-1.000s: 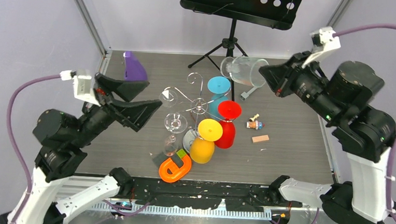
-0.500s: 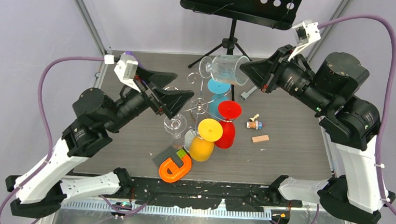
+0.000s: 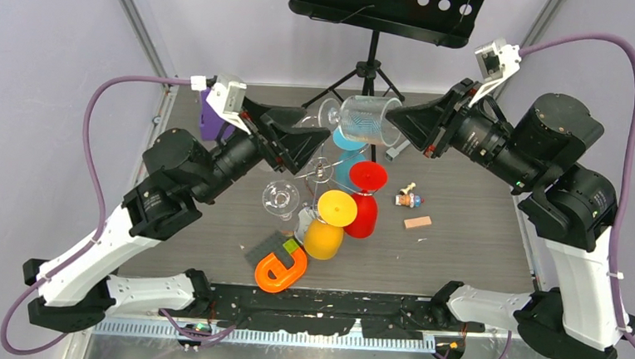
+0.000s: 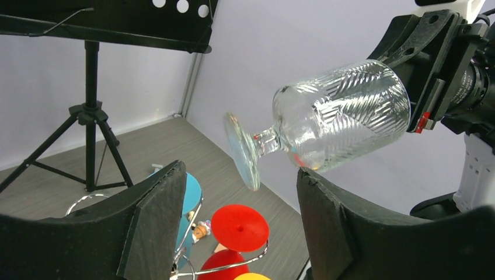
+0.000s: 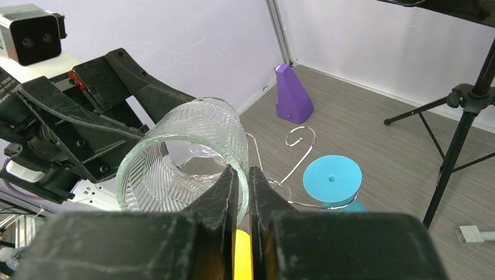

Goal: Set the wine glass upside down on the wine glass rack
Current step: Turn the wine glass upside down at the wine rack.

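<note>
Wine glass (image 3: 368, 120) lay sideways in the air, its rim wall pinched by our right end effector (image 3: 402, 123), which was clenched on it. Its foot pointed into our left end effector (image 4: 240, 173), whose jaws stood released either side of the foot, not touching. We judged it light, rigid, slippery and brittle, best taken gently at the short stem behind the foot. Below both stood the wine glass rack (image 3: 319, 170)

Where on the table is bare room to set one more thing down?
The table is bare right of the block, up to the right edge, and along the near edge right of the orange toy. The middle is crowded: the rack, hung with glasses.
</note>
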You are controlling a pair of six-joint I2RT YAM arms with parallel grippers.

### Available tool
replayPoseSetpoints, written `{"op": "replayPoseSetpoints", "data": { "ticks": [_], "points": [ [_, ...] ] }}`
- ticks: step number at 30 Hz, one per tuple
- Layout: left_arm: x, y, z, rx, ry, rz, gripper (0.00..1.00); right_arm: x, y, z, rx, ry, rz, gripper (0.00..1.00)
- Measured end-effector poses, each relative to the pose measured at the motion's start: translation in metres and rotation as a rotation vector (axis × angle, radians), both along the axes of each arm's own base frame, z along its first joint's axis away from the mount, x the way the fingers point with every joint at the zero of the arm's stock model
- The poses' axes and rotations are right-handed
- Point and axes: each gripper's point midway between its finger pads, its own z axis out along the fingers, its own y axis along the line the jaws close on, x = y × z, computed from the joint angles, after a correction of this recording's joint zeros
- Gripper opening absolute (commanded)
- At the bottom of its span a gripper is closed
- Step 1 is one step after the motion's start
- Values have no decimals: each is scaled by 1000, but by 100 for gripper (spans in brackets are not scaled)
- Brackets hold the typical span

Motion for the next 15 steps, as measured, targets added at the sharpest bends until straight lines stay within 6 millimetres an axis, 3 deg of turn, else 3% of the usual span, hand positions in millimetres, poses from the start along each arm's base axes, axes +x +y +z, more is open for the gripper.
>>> {"op": "replayPoseSetpoints", "data": {
  "ticks": [11,15],
  "points": [
    [9,-15,3,30,-10,31,39,-7,0,-4,-6,-7,30,5],
    [10,-17,0,43,-3,39,36,-8,-1,-6,-10,-22,31,5]
  ]
}}
